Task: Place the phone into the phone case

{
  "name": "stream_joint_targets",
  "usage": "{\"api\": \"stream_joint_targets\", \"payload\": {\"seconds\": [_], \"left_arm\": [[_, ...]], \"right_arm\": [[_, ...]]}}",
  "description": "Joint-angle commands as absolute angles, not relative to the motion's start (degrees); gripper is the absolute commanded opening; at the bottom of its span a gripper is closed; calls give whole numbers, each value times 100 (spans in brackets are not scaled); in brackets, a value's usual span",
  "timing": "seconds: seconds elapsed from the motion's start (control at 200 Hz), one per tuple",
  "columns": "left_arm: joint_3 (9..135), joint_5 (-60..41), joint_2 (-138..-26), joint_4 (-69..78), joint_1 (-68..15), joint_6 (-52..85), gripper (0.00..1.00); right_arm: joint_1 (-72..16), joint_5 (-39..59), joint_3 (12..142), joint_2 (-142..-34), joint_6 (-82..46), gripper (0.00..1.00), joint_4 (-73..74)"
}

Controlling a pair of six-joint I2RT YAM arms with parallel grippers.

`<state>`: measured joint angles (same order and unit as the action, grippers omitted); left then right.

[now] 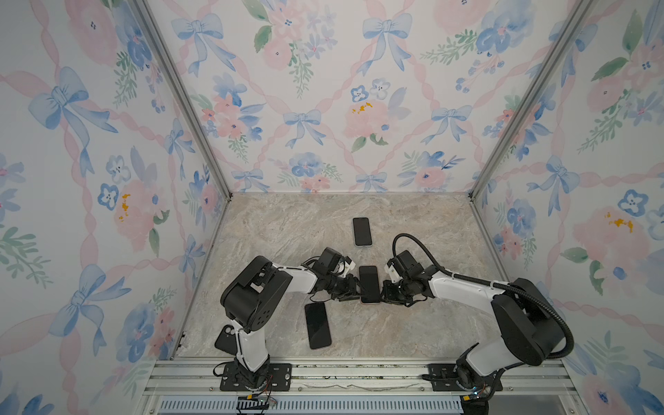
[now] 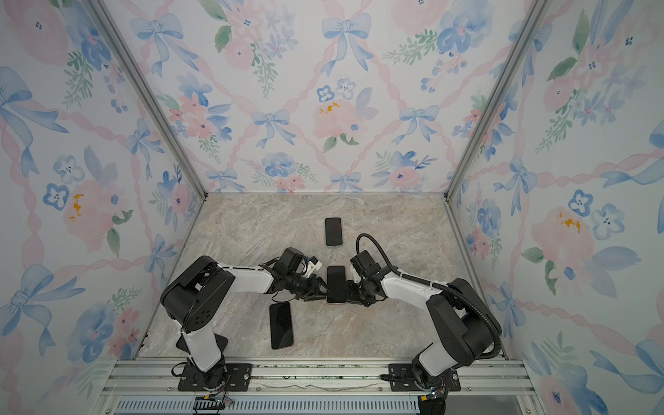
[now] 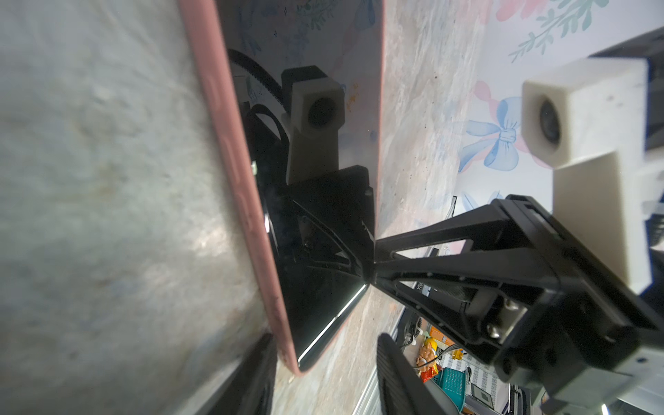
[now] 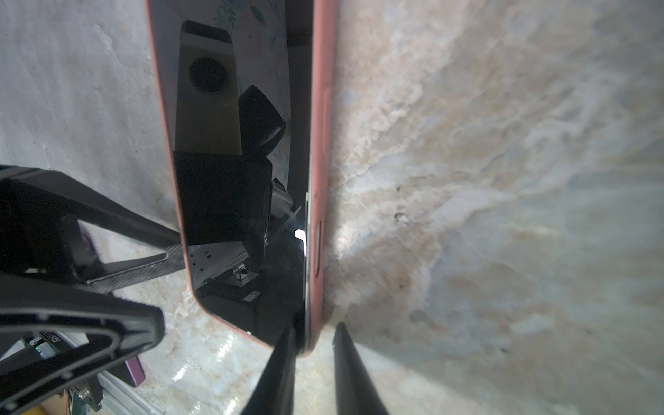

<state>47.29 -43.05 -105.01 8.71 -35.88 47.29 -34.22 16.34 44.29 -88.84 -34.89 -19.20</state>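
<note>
A black phone (image 1: 369, 282) lies screen up in a pink phone case (image 3: 230, 158) mid-table, between my two grippers in both top views. My left gripper (image 3: 330, 377) is open and straddles the case's near corner. One of its fingers (image 3: 260, 373) is close to the pink wall and the other stands well clear. My right gripper (image 4: 312, 345) has its jaws narrowly apart over the other near corner, with one fingertip (image 4: 285, 345) on the phone's screen (image 4: 251, 201). The other fingertip sits just outside the pink wall (image 4: 321, 143). A silvery phone edge shows above the rim there.
A second dark phone (image 1: 361, 231) in a pale case lies farther back. A third phone (image 1: 317, 325) lies front left of the grippers. A dark case or phone (image 1: 224, 339) sits partly under the left arm's base. An aluminium rail (image 1: 359, 373) runs along the front, and walls close in three sides.
</note>
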Motion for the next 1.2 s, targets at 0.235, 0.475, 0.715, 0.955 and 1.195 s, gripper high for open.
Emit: {"api": "stream_joint_targets", "payload": {"seconds": [0.235,0.475,0.715,0.955,1.195], "left_arm": [[4979,-3796,-10277,-898,-3619,4478,43],[5378,-3737,-10470,-1522,-3696,4381,42],[5696,-3667,-10760,-1869,-3819,4340,36],[5970,-3541,-10890,-2114,-3876,4312,29],[6140,-3536,-11028,-2122,-3911,4292,22]], "right_arm": [[-3535,1547,4578,-8927,-3531,21,-1910],[-3591,1603,4516,-9022,-3542,20,-1748],[-3603,1628,4400,-8873,-3542,19,-1716],[-3612,1693,4289,-8917,-3542,18,-1558],[-3683,1846,4279,-9123,-3782,14,-1408]]}}
